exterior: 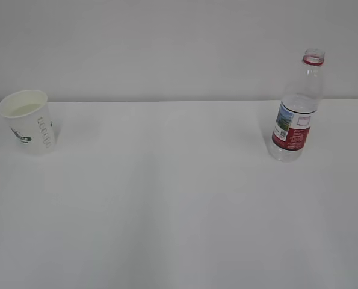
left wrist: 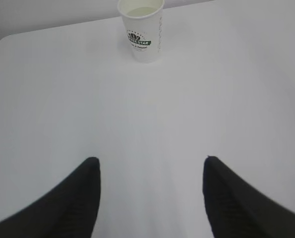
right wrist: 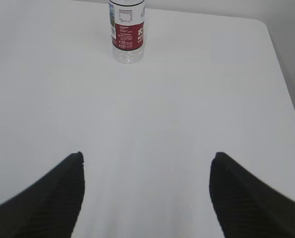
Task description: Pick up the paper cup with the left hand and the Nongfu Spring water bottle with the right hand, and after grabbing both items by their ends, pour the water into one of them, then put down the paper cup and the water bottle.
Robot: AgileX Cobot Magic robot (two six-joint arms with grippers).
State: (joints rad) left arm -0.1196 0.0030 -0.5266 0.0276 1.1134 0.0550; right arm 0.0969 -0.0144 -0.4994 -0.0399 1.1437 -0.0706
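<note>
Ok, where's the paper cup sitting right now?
The paper cup stands upright at the far left of the table in the exterior view, far from the water bottle on the right. In the left wrist view it is ahead of the open claw, untouched.

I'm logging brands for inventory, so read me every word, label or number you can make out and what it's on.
"STAR": on the dark green logo band of the small white paper cup; the word before it is blurred.
Grey-green lettering down the cup's side: too blurred to read.
Label of the clear ribbed plastic bottle: print too small to read.
</note>
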